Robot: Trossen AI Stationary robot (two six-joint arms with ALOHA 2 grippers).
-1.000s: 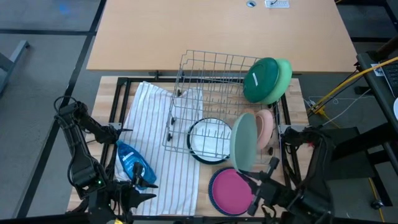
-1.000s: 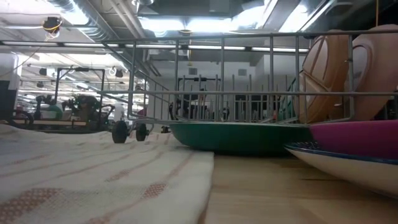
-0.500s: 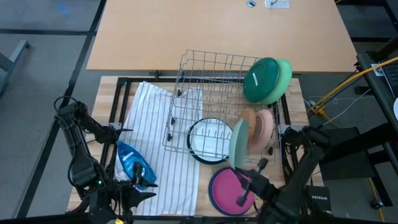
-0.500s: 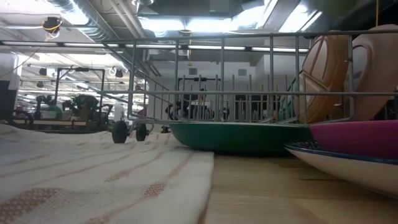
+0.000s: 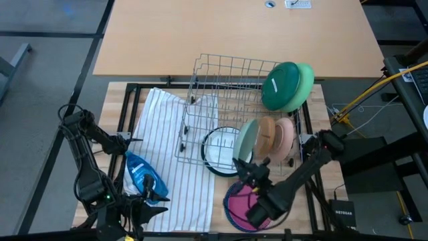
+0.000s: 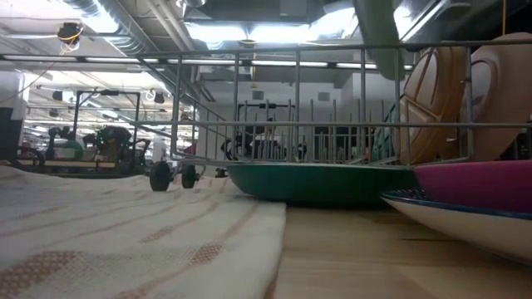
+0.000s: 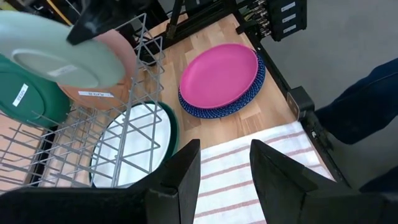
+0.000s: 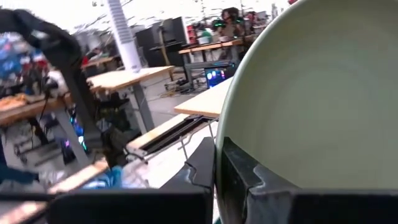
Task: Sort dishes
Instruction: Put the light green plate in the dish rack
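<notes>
Already racked: two green plates – dark in front, light behind – stood on edge at the far right corner of the grey wire rack, and a tan plate and a peach plate stood upright side by side along its right side.
In hand: the right gripper was clamped on the rim of a sage plate, held on edge just beside the tan plate, over the rack's near right corner; by my judgement it was about to be slotted in there.
Still flat: a white plate on a dark green one lay under the near end of the rack, and a magenta plate sat on a blue patterned dish on the bare wood at the near right.
Progress: roughly halfway, as I judged it – four dishes stood up, one on its way, about four left lying.
Left arm: the left gripper waited at the near left of the table, its fingers apart and holding nothing.
Surroundings: a striped towel covered the left of the table, with a blue soap bottle lying on it.
In the way: the rack's wires and the tan plate crowded the sage plate's slot; the right arm itself hung over the magenta plate.
</notes>
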